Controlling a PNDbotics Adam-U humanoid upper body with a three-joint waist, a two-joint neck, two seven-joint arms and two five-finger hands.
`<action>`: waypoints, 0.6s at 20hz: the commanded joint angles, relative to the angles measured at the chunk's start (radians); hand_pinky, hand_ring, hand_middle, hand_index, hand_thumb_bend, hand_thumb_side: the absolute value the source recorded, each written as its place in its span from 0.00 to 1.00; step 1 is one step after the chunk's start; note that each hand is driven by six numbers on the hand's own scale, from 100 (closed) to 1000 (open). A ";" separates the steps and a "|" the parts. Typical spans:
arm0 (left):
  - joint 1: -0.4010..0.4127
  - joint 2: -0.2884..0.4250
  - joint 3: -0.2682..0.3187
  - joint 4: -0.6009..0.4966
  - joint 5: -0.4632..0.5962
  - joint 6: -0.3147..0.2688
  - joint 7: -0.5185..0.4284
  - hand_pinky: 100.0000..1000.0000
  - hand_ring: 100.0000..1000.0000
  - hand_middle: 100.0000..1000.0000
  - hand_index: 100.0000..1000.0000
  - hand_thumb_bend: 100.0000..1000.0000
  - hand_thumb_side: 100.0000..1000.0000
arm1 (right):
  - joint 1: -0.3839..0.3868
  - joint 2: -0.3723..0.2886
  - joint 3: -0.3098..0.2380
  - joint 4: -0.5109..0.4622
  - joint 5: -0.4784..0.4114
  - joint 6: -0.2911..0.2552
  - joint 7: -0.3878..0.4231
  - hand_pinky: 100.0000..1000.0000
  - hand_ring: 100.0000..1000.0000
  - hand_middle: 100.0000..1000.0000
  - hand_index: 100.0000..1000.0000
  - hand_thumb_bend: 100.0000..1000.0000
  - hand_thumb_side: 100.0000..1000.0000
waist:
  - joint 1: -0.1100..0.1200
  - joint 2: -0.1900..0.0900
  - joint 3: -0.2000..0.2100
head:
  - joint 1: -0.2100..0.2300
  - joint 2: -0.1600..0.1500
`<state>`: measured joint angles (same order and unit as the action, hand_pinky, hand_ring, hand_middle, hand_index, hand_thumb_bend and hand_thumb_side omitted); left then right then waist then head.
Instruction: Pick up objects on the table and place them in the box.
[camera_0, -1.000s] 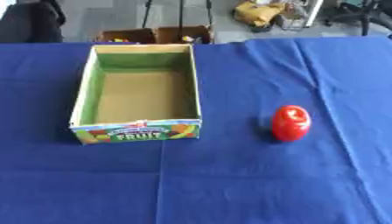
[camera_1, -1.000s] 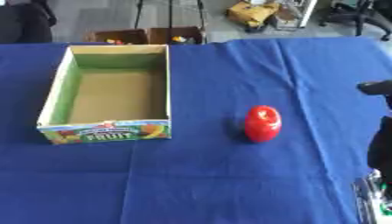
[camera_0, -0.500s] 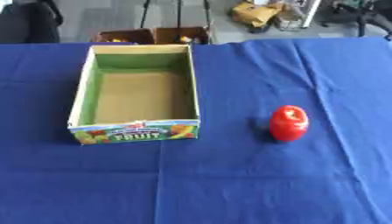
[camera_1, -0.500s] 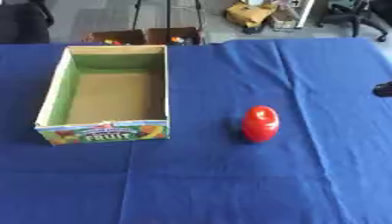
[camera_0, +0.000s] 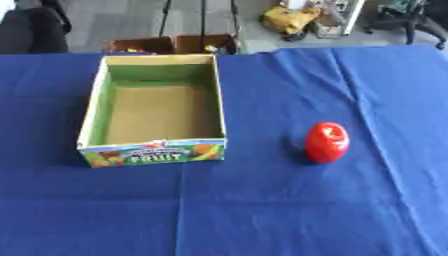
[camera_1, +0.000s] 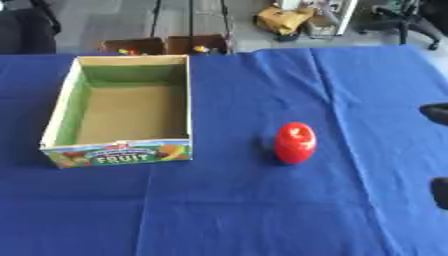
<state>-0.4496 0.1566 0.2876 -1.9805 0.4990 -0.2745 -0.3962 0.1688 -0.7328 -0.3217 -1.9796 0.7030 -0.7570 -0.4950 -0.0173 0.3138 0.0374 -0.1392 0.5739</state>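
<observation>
Right hand (camera_1: 437, 114) has reappeared at right edge; fingers unclear.

Perhaps cardboard boxes (camera_0: 175, 44) beyond table (camera_0: 262, 215)

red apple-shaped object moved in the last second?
No. The red apple-shaped object sits at the same spot on the blue tablecloth, the same gap to the right of the open cardboard fruit box.

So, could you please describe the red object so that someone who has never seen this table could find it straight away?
Start at the blue tablecloth and find the open cardboard box with FRUIT printed on its front. To the right of the box, apart from it, a small glossy red apple-like object stands alone on the cloth. It is the only red thing and the only loose item there.
</observation>
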 joint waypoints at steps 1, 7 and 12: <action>-0.007 0.023 -0.003 -0.019 0.005 -0.005 -0.002 0.64 0.63 0.73 0.92 0.00 0.90 | 0.016 -0.098 0.006 -0.020 0.065 -0.007 -0.058 0.70 0.72 0.74 0.86 0.28 1.00 | 0.000 -0.020 0.001 | -0.005 -0.004; -0.006 0.023 -0.006 -0.019 0.005 -0.003 -0.006 0.63 0.63 0.73 0.92 0.00 0.90 | 0.031 -0.172 0.034 -0.020 0.121 0.091 0.037 0.73 0.76 0.79 0.87 0.33 1.00 | -0.002 -0.020 0.004 | -0.009 -0.007; -0.006 0.022 -0.007 -0.019 0.005 -0.001 -0.009 0.63 0.63 0.73 0.92 0.00 0.90 | 0.018 -0.194 0.052 -0.020 0.113 0.140 0.111 0.74 0.77 0.80 0.87 0.36 1.00 | -0.006 -0.018 0.011 | -0.014 -0.009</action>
<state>-0.4490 0.1575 0.2837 -1.9805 0.5012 -0.2750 -0.4013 0.1919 -0.8834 -0.2645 -1.9802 0.8159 -0.6255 -0.3994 -0.0214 0.3135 0.0494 -0.1495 0.5738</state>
